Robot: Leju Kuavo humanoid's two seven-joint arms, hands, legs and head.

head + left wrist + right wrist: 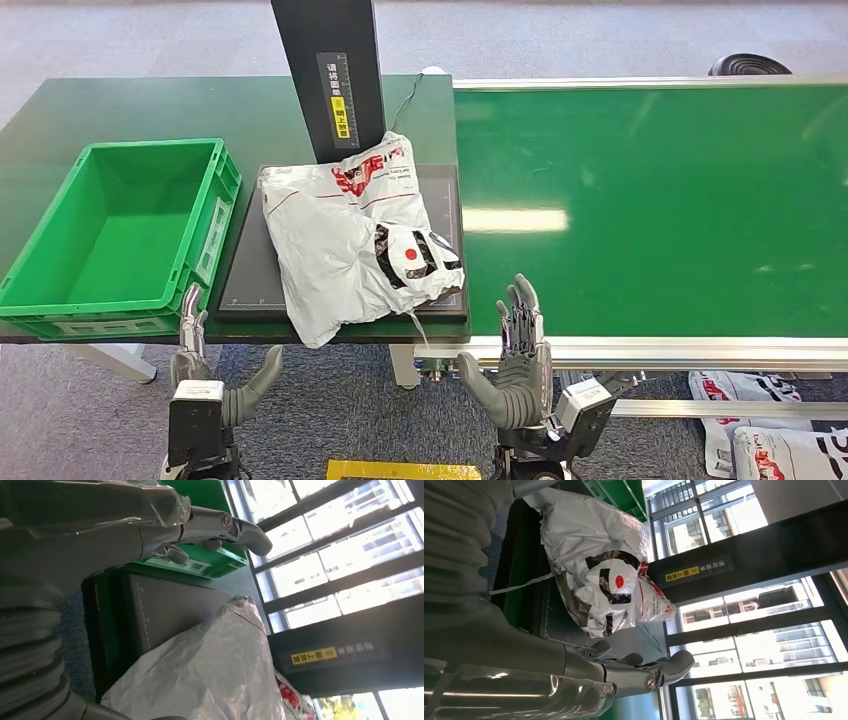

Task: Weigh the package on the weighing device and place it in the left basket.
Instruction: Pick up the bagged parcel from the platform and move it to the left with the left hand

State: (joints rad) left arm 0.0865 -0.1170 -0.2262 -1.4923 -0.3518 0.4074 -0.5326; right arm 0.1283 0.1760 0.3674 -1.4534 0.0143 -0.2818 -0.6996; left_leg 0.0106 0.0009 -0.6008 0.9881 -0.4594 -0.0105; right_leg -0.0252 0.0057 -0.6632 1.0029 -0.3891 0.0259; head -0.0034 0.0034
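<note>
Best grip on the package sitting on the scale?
Probably the package's near corner, which overhangs the scale's front edge. Come from the front with the left robot hand, which is open just below it; fingers can close around the loose, crumpled plastic.

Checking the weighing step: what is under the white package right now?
The white package lies on the black weighing platform, its near corner overhanging the front edge. The platform's middle is covered by the package, so any markings there cannot be seen.

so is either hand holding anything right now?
Nothing held. Left hand and right hand are both free; the package lies on the scale.
</note>
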